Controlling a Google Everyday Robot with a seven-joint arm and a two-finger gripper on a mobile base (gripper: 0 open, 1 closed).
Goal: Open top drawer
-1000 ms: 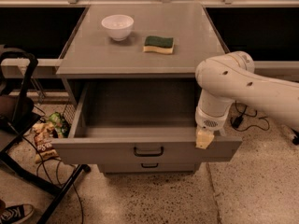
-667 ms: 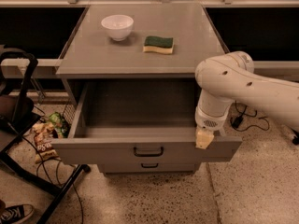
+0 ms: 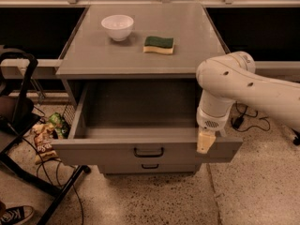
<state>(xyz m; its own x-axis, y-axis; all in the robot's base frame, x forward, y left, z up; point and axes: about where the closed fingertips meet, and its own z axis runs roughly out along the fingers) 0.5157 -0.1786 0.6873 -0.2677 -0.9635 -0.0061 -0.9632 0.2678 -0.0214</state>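
Observation:
The top drawer (image 3: pixel 117 150) of the grey metal cabinet stands pulled far out. Its deep grey tray (image 3: pixel 140 111) is open to view and holds nothing I can see. A black bar handle (image 3: pixel 148 151) sits at the middle of its front panel. My gripper (image 3: pixel 205 142) points down from the white arm (image 3: pixel 234 86) and rests at the top edge of the front panel, near its right end, well to the right of the handle.
On the cabinet top (image 3: pixel 93 55) stand a white bowl (image 3: pixel 117 26) and a green-and-yellow sponge (image 3: pixel 158 44). A lower drawer (image 3: pixel 150 166) stays shut below. A black chair frame (image 3: pixel 18 102), cables and snack bags (image 3: pixel 44 139) are on the left. A cable (image 3: pixel 241 116) lies on the right.

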